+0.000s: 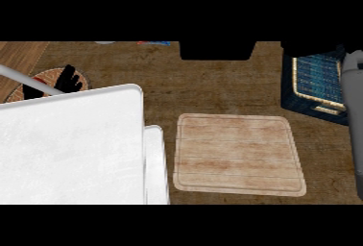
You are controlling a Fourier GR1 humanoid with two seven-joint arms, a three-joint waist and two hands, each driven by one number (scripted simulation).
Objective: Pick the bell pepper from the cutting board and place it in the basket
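The wooden cutting board [239, 154] lies bare in the middle of the counter. No bell pepper shows anywhere in view. The dark blue basket [317, 80] with a blue grid inside stands at the right, beyond the board. My grey right forearm [353, 91] runs up the right edge beside and over the basket. Its black hand [327, 49] merges with the dark shape at the basket's far end, so what it holds is hidden. At the upper left my left hand [68, 79] rests open, fingers up.
A large white slab [71, 149] fills the lower left and hides the counter there. A round woven mat [44, 81] lies under the left hand. A black block [216, 50] sits at the back centre, with small coloured items [152, 43] to its left.
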